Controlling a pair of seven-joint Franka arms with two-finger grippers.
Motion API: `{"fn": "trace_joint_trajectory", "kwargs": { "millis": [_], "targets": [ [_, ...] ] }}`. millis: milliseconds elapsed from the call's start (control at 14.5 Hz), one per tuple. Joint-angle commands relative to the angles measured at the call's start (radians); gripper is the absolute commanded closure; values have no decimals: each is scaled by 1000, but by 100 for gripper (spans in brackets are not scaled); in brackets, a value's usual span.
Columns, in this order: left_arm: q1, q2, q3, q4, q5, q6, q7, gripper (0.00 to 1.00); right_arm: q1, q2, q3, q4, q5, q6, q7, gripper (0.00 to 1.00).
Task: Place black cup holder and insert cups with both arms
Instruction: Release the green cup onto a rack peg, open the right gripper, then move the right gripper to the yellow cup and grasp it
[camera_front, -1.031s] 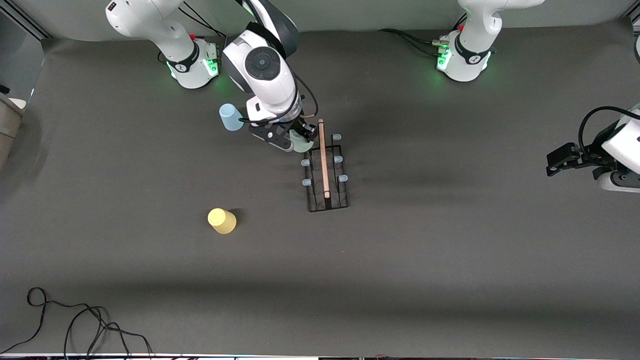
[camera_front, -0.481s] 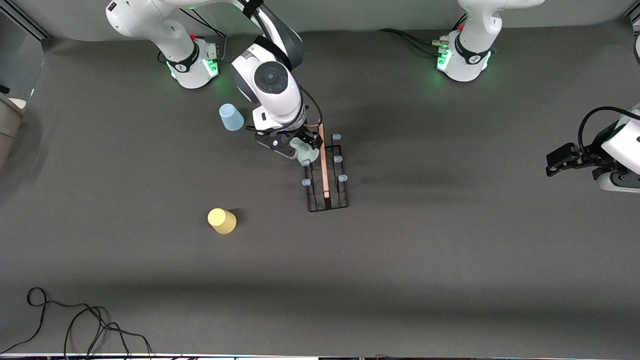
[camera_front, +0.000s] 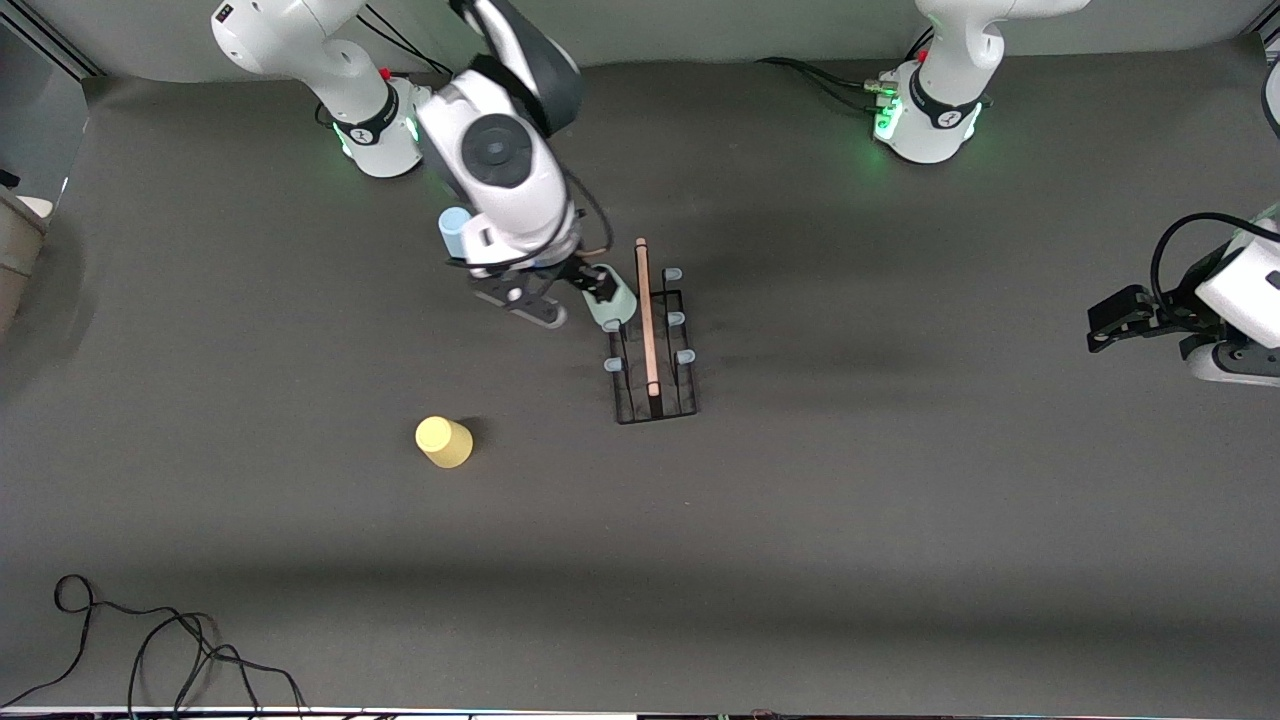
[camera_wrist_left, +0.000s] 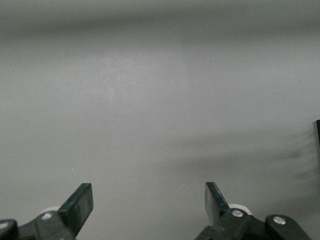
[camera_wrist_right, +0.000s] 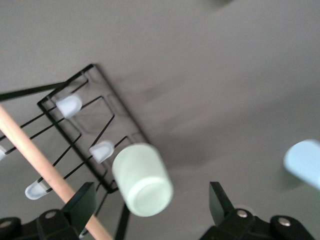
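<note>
The black cup holder (camera_front: 655, 412) stands mid-table with its wooden rod (camera_front: 647, 320) along the top; it also shows in the right wrist view (camera_wrist_right: 115, 107). The mint green cup (camera_front: 612, 302) hangs upside-down on one of its pegs at the end nearer the robots' bases (camera_wrist_right: 142, 180). My right gripper (camera_front: 560, 293) is open beside that cup, its fingers apart on either side and not touching it (camera_wrist_right: 150, 195). The blue cup (camera_front: 455, 232) stands partly hidden by the right arm. The yellow cup (camera_front: 443, 441) stands nearer the front camera. My left gripper (camera_front: 1100, 325) waits open and empty at the left arm's end of the table (camera_wrist_left: 148, 192).
Loose black cables (camera_front: 150, 640) lie at the table's front corner at the right arm's end. Several pale-blue-capped pegs (camera_front: 685, 357) of the holder carry no cup.
My right gripper has opened, left the mint green cup on the peg, and drawn back toward the right arm's end. The left arm has barely moved.
</note>
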Motion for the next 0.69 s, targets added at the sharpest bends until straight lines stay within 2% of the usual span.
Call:
{"fn": "trace_joint_trajectory", "kwargs": {
  "millis": [0, 275, 344, 619],
  "targets": [
    [-13, -11, 8, -10, -13, 5, -1, 0, -4, 5, -107, 52, 2, -65, -207, 0],
    [1, -11, 13, 0, -13, 13, 7, 0, -8, 66, -278, 47, 10, 5, -517, 0],
    [1, -11, 13, 0, -16, 14, 0, 0, -23, 89, -300, 46, 10, 33, -572, 0],
    [1, -11, 14, 0, -16, 14, -11, 0, -102, 198, -300, 38, 11, 169, -695, 0]
  ]
}}
